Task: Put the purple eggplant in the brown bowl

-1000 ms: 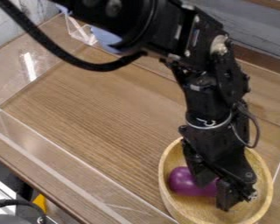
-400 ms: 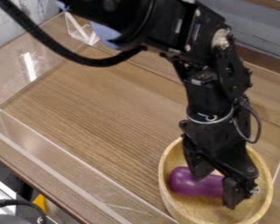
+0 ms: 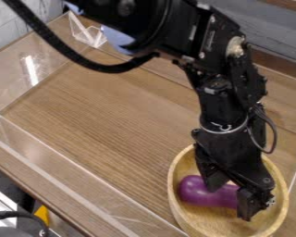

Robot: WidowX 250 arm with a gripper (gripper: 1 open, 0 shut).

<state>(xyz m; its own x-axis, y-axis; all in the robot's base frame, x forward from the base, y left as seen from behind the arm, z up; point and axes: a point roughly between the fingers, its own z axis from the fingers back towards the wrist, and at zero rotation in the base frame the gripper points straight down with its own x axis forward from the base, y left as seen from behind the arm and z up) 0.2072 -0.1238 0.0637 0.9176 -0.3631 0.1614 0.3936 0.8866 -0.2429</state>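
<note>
No readable text, label, brand, number or sign anywhere in view.
</note>
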